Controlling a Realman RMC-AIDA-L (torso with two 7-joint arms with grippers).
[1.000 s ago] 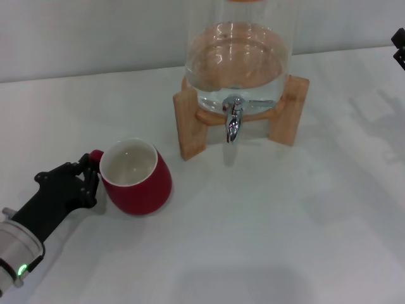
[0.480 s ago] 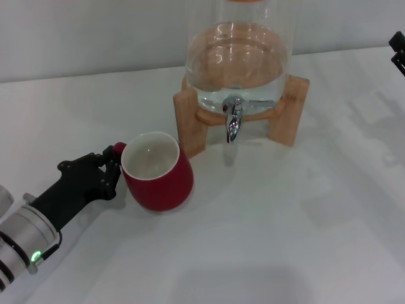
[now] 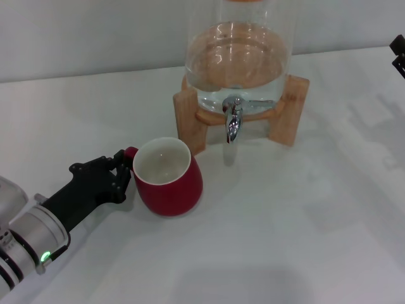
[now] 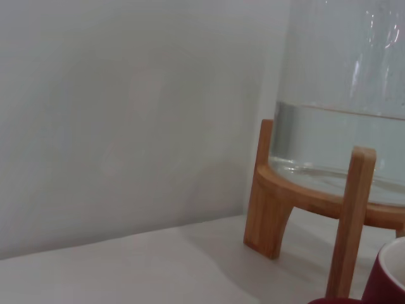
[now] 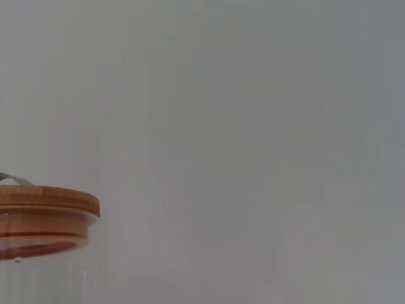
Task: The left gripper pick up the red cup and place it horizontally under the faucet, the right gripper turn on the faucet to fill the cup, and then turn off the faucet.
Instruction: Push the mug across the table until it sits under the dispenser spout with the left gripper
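Carrying well means a steady grip: the left gripper is clamped on the handle of the red cup, upright, short and left of the faucet; the right gripper, state unclear, waits far right.

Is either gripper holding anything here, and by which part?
The left gripper holds the red cup by its small loop handle. The right gripper shows only at the head view's right edge, near nothing.
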